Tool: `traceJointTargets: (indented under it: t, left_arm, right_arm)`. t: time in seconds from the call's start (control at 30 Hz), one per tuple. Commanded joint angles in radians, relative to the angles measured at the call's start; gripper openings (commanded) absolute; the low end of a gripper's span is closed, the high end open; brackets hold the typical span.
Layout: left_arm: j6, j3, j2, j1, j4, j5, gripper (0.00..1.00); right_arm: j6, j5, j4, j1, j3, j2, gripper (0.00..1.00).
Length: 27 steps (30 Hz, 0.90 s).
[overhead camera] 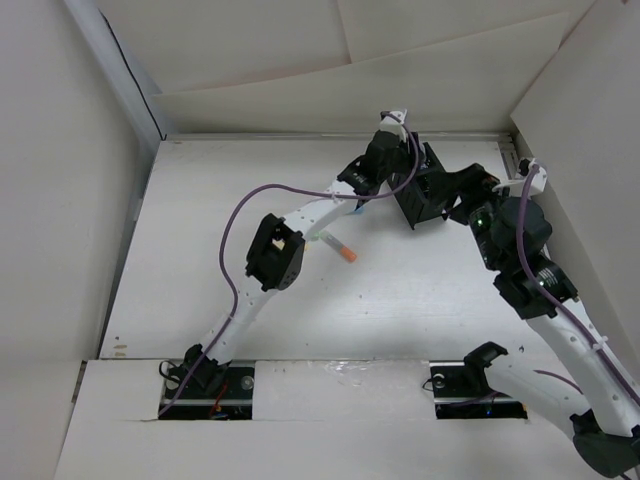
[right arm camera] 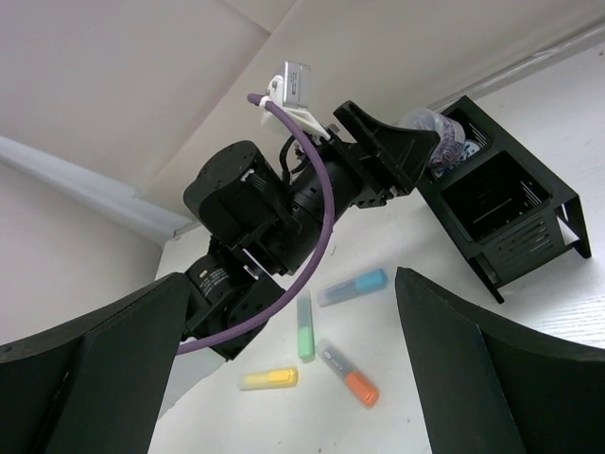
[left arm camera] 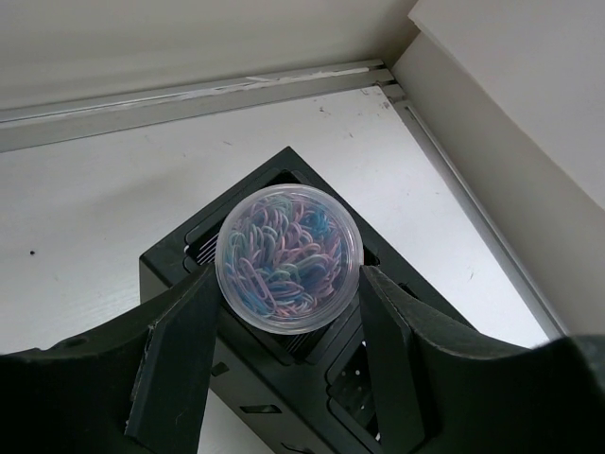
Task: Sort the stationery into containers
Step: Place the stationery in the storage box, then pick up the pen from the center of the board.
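Note:
My left gripper (left arm camera: 288, 286) is opening around a small clear round tub of coloured paper clips (left arm camera: 288, 253), one finger on each side. The tub is just above a back compartment of the black desk organizer (left arm camera: 168, 262). In the top view the left gripper (overhead camera: 412, 158) is over the organizer (overhead camera: 425, 200) at the back right. My right gripper (right arm camera: 293, 284) is open and empty, next to the organizer (right arm camera: 510, 203). On the table lie a light blue marker (right arm camera: 353, 287), a green one (right arm camera: 304, 326), a yellow one (right arm camera: 268, 378) and an orange-tipped one (right arm camera: 348, 375). No grey cylinder shows.
White walls enclose the table on the left, back and right; the back right corner (left arm camera: 388, 80) is close behind the organizer. The left arm's purple cable (overhead camera: 235, 225) loops over the table's middle. The orange-tipped marker (overhead camera: 343, 252) lies beside the left forearm.

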Motion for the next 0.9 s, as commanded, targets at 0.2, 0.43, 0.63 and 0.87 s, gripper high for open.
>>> traceJointTargets:
  t: [0.2, 0.43, 0.63, 0.87]
  left_arm:
    - [0.012, -0.037, -0.079, 0.0, 0.116, -0.025, 0.67]
    - [-0.016, -0.181, -0.223, 0.0, 0.194, -0.016, 0.74]
    - [-0.037, -0.393, -0.445, 0.0, 0.28, -0.053, 0.7]
    - [-0.167, -0.847, -0.8, 0.072, 0.353, -0.12, 0.53]
  right_arm:
    - [-0.001, -0.018, 0.049, -0.006, 0.03, 0.01, 0.97]
    - [-0.001, -0.009, 0.038, -0.006, 0.058, 0.01, 0.96]
    - [-0.001, 0.002, 0.029, -0.006, 0.058, -0.012, 0.65]
    - [0.008, -0.053, 0.029, 0.003, 0.01, 0.069, 0.16]
